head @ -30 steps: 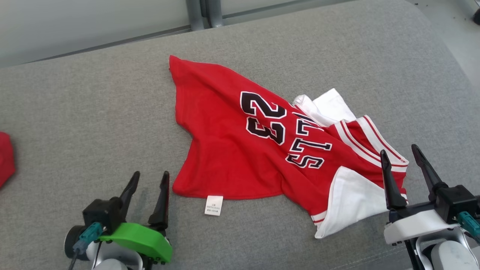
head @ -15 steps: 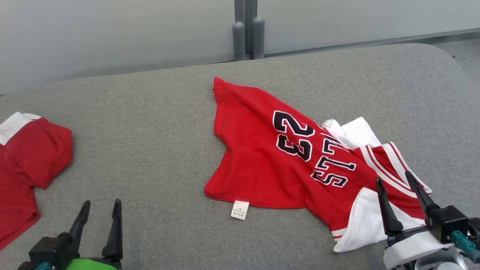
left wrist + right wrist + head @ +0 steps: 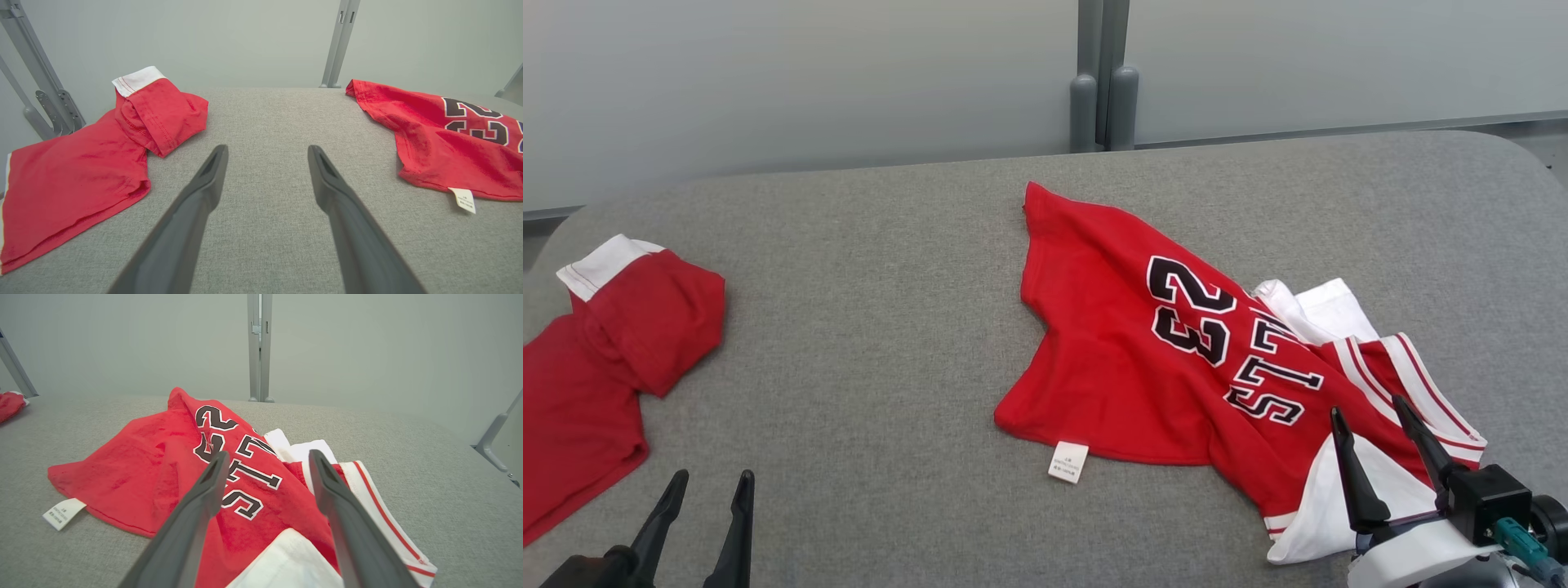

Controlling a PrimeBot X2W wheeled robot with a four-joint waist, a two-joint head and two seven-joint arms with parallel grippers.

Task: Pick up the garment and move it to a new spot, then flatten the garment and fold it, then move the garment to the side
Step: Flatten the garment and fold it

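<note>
Turned leftward over the past second, the robot's gaze now takes in a second red garment point(image 3: 621, 327) at the left edge of the desk point(image 3: 866, 327); nothing on it has shifted. Nearest, both end effectors gape wide and empty: the left end effector point(image 3: 711, 478) over bare grey fabric, the right end effector point(image 3: 1368, 408) poised above a white panel of the rumpled number-23 jersey point(image 3: 1127, 359), seemingly ready for the first pickup. Beyond, grey posts point(image 3: 1103, 98) stand against the wall.
</note>
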